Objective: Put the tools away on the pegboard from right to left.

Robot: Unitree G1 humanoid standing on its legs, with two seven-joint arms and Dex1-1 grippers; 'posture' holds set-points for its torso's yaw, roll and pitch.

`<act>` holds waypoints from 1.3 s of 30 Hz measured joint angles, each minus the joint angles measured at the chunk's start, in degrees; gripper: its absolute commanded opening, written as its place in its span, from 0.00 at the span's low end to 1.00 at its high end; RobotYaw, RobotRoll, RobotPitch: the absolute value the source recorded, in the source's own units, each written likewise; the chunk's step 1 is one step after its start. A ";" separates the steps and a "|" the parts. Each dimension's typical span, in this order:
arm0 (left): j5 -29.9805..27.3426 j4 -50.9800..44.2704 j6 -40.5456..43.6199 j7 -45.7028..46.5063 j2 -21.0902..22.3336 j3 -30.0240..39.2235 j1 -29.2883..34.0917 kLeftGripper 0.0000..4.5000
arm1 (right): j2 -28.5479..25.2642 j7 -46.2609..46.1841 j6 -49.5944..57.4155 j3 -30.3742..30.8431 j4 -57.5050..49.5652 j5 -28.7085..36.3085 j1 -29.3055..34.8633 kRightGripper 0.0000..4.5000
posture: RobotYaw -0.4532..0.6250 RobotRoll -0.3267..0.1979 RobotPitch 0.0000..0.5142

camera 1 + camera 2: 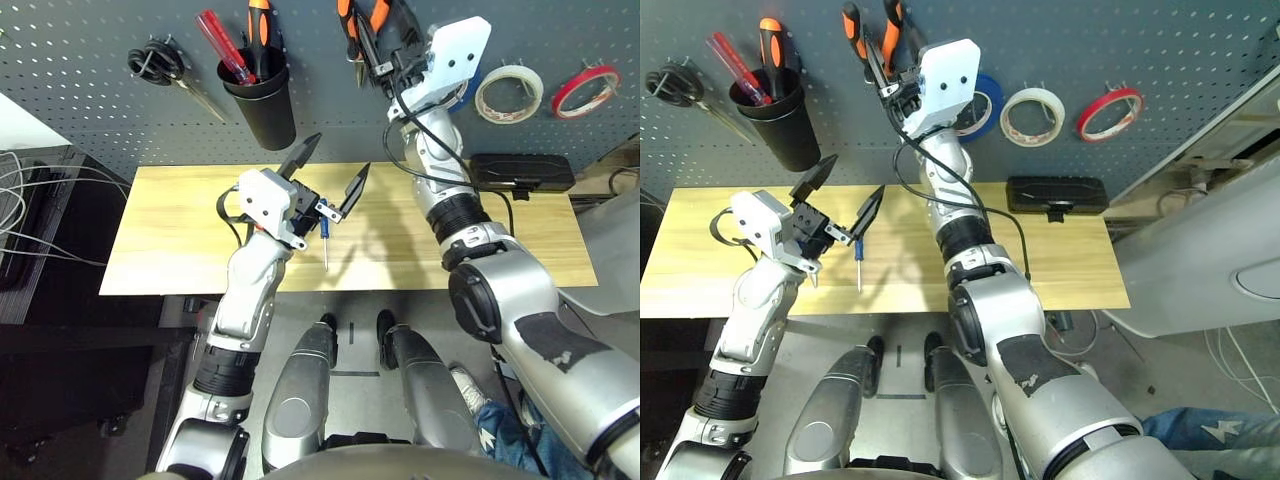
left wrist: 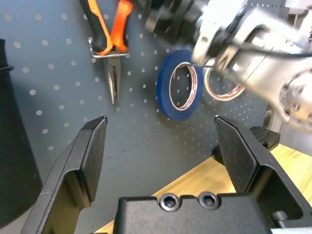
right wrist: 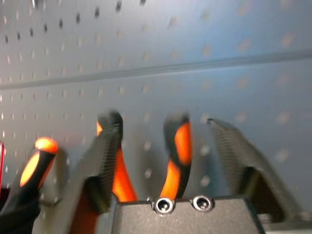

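The orange-and-black pliers [image 2: 111, 44] hang on a hook high on the dark grey pegboard [image 1: 80, 80]. My right gripper [image 3: 156, 126] is raised to them and open, its fingers standing either side of the two handles [image 3: 178, 156]. The blue tape roll [image 2: 168, 100] hangs on a peg just right of the pliers, partly behind my right wrist. A slim blue-handled screwdriver [image 1: 325, 240] lies on the wooden table [image 1: 180, 230]. My left gripper [image 1: 342, 152] hovers open over the table well above the screwdriver, holding nothing. A red-handled tool [image 1: 222, 45] stands in the black cup [image 1: 262, 105].
An orange-and-black screwdriver [image 1: 258, 30] shares the cup. Black-handled scissors [image 1: 155, 62] hang at the pegboard's far left. White tape [image 1: 508, 92] and red tape [image 1: 585, 90] hang to the right. A black box [image 1: 520, 172] lies at the table's back right.
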 measured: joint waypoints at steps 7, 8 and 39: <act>-0.14 0.72 -0.22 -0.42 0.07 0.16 -0.15 1.00 | -2.27 0.84 13.88 1.04 -23.23 2.62 8.12 1.00 | 0.53 0.62 0.56; -0.16 0.77 -0.25 -0.49 0.12 0.20 -0.15 1.00 | -2.74 1.16 16.48 1.46 -26.43 3.17 9.10 1.00 | 0.53 0.62 0.56; 3.23 3.03 1.39 -0.88 1.21 -1.12 1.91 1.00 | -11.63 7.91 60.53 6.62 -47.15 11.35 29.18 1.00 | 0.51 0.62 0.63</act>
